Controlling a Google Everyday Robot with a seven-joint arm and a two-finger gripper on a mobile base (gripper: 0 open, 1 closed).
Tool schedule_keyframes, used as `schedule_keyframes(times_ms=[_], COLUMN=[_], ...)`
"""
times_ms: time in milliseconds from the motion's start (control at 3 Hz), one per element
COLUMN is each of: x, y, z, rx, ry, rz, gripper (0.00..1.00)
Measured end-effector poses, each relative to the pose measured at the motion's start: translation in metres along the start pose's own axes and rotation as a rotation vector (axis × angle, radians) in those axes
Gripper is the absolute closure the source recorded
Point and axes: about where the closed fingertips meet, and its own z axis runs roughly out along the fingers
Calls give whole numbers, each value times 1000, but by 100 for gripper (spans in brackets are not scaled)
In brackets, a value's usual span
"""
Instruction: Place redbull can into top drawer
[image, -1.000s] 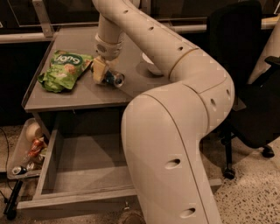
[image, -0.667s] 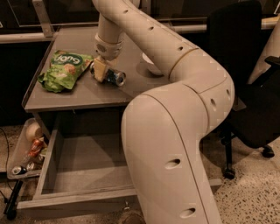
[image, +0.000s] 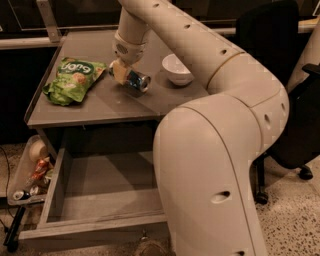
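The redbull can (image: 137, 80) is blue and silver and lies sideways, its shiny end pointing right. My gripper (image: 123, 72) is shut on it and holds it just above the grey table top (image: 100, 107), between the green snack bag and the bowl. The top drawer (image: 95, 232) is pulled open below the table's front edge, and its grey inside shows nothing in it. My big white arm covers the drawer's right part.
A green snack bag (image: 74, 79) lies on the table's left side. A white bowl (image: 176, 69) stands right of the can. A side tray (image: 20, 176) with cans and clutter hangs at lower left. A black office chair (image: 287, 90) stands at right.
The can has risen off the table top and shifted a little to the right with my gripper shut on it. The bag, bowl and drawer have not moved.
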Motion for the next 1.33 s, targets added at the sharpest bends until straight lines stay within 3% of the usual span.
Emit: schedule_keyframes(times_ms=[333, 667, 1000, 1333], x=[25, 64, 82, 82], y=[7, 31, 39, 39], z=[-33, -49, -30, -30], rx=[14, 2, -17, -17], ry=[-40, -54, -1, -1], rz=[64, 166, 173, 173], gripper=[100, 100, 100, 100])
